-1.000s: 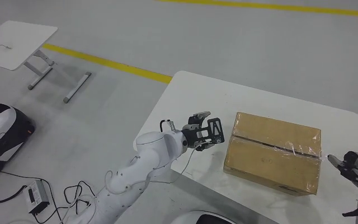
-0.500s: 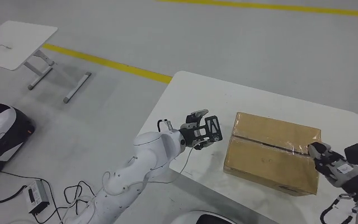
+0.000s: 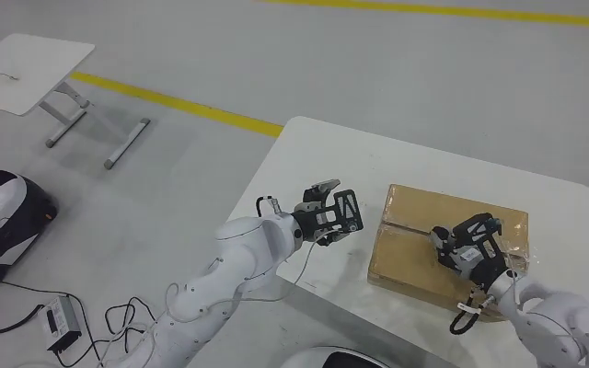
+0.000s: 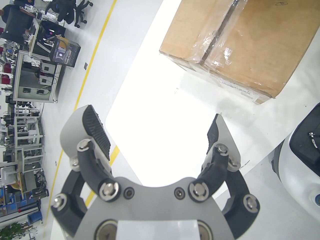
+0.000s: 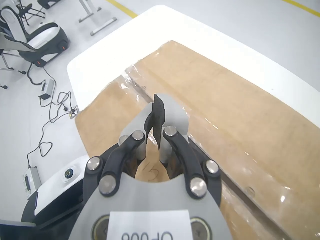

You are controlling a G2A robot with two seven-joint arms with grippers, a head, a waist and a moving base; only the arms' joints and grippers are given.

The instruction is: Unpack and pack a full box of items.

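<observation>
A closed brown cardboard box (image 3: 419, 235) (image 4: 240, 38) (image 5: 225, 93) lies on the white table (image 3: 322, 156), its centre seam sealed with clear tape. My left gripper (image 3: 342, 213) (image 4: 157, 123) hovers open over bare table just left of the box, nothing between its fingers. My right gripper (image 3: 460, 241) (image 5: 157, 112) is shut and empty, sitting over the box's top near the taped seam, about mid-length.
The table's near edge runs just below the left gripper (image 3: 304, 285). A small white side table (image 3: 37, 69) stands far off on the floor at upper left. Cables and a power brick (image 3: 64, 317) lie on the floor.
My right arm has come in from the right edge of the table and now sits over the box top. The left gripper has barely moved and stays open.
</observation>
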